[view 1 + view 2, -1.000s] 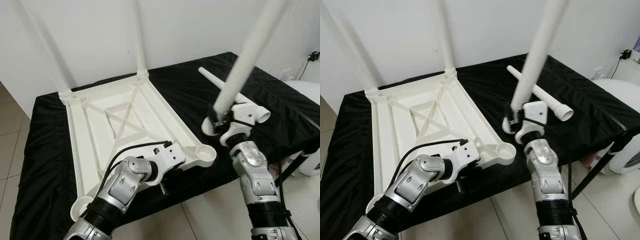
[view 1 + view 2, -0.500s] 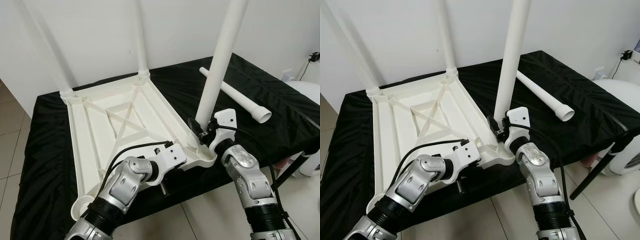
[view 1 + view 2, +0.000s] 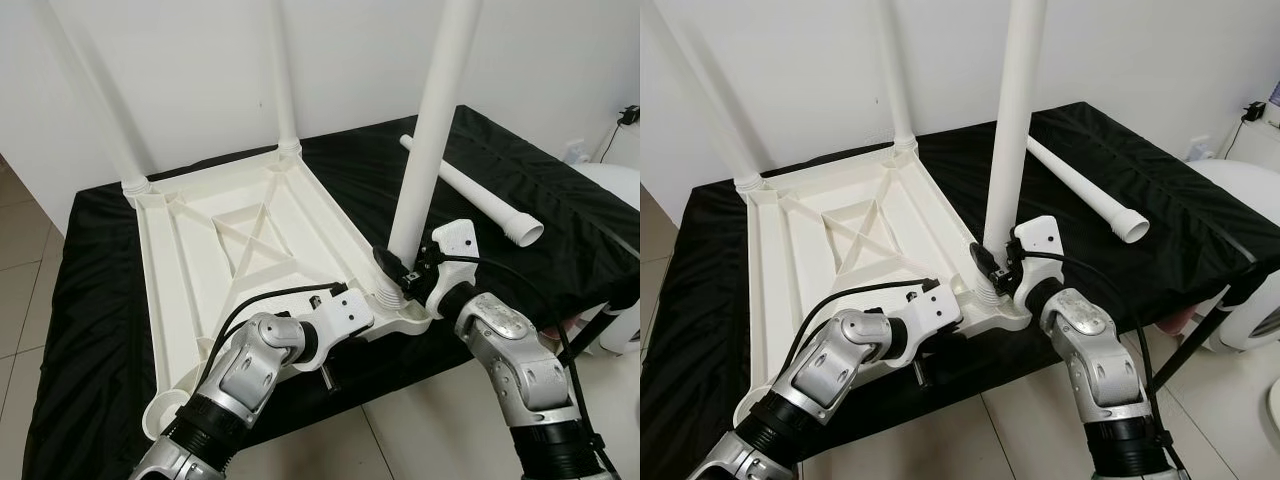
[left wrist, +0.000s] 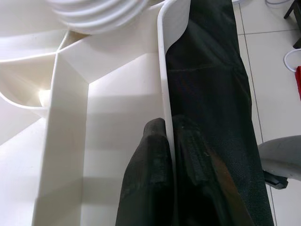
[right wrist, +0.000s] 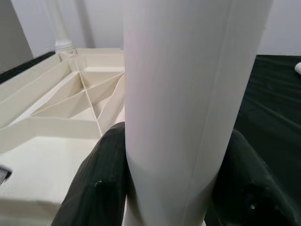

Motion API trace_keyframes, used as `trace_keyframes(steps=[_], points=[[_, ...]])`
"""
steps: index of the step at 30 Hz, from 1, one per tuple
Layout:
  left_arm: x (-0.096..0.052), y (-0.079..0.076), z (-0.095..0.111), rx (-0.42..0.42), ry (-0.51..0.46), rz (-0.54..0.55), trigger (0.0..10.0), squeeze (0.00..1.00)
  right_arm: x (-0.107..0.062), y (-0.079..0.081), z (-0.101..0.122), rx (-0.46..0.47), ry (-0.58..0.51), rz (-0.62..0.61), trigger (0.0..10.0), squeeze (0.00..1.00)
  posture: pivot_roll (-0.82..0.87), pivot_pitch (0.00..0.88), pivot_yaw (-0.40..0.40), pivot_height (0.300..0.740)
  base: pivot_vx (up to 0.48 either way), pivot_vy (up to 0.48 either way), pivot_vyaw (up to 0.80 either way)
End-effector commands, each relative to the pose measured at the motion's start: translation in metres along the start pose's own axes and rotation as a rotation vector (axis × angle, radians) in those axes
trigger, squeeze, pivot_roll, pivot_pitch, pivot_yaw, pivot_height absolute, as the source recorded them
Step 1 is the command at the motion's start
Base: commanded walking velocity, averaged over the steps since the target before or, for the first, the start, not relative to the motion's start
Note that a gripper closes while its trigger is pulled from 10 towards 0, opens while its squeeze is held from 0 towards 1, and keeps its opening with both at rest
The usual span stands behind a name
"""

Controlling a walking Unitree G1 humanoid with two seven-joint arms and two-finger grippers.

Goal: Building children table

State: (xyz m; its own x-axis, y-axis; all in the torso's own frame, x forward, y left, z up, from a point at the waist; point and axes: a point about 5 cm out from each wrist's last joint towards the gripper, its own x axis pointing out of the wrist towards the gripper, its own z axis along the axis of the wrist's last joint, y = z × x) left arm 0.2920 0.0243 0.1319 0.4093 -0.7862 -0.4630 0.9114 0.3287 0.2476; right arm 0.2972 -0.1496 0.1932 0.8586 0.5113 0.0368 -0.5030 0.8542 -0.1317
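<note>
While upright, leg (image 3: 428, 150) clamped between right pincer (image 3: 400, 275) fingers, base beside tabletop (image 3: 250, 240) corner socket.

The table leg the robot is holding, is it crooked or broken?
Not broken. The leg in the right gripper stands at the tabletop's near corner socket, tilting slightly compared with the two fitted far legs. One spare leg lies on the black cloth.
</note>
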Motion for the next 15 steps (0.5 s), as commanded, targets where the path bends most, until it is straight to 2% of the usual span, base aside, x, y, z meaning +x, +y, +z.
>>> trace_keyframes(steps=[1,5,9,15], points=[[-0.004,0.014,0.014,0.066,-0.065,0.166,10.0,0.00,-0.003,0.002,0.001,-0.001,0.008,0.025,10.0,0.00,-0.13,0.037,0.087,0.740,0.000,0.000,0.00],[-0.004,0.016,0.015,0.070,-0.068,0.168,10.0,0.00,-0.007,-0.001,-0.002,-0.016,0.040,0.023,10.0,0.00,-0.12,0.038,0.087,0.740,0.000,0.000,0.00],[-0.005,0.019,0.017,0.073,-0.070,0.175,10.0,0.00,-0.014,-0.012,-0.006,-0.062,0.079,-0.006,10.0,0.00,-0.13,0.040,0.091,0.740,0.000,0.000,0.00],[-0.006,0.020,0.018,0.077,-0.072,0.177,10.0,0.00,-0.015,-0.018,-0.009,-0.106,0.107,-0.031,10.0,0.00,-0.13,0.039,0.092,0.740,0.000,0.000,0.00]])
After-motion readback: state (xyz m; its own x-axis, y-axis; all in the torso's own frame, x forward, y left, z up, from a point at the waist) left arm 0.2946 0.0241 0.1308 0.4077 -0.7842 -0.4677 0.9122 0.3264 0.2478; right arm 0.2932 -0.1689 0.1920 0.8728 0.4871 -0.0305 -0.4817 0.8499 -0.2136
